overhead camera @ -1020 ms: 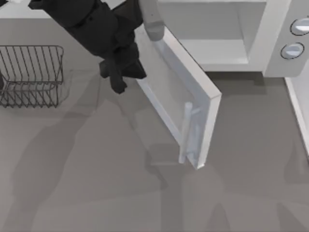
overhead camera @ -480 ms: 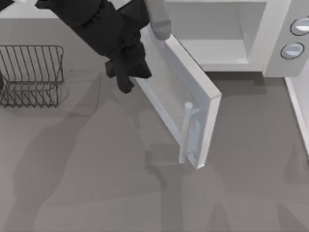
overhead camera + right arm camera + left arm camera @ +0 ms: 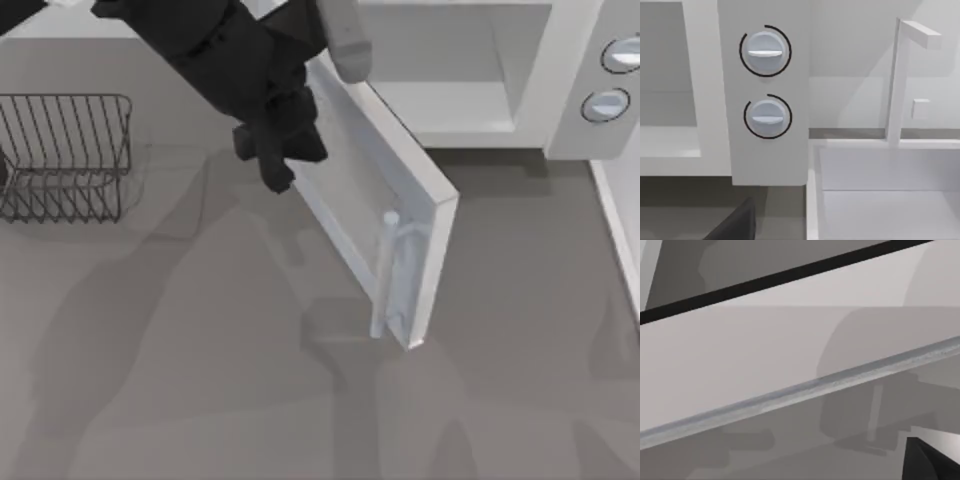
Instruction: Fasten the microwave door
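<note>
One microwave door (image 3: 375,190): white panel with pale window, standing ajar, swung out over the grey desk (image 3: 200,380) from its hinge at the left front of the microwave body (image 3: 520,90). Vertical light-grey bar handle (image 3: 385,270) near the free edge, on the face turned toward the desk's left. Cavity open behind it; two round knobs (image 3: 765,82) on the body's right panel. Left end effector (image 3: 278,160): dark, just beside the door's outer face near the hinge end; cannot tell whether it is released or clenched, nor whether it touches the panel. Wire basket (image 3: 65,155): at the desk's left, well apart from the door.
</note>
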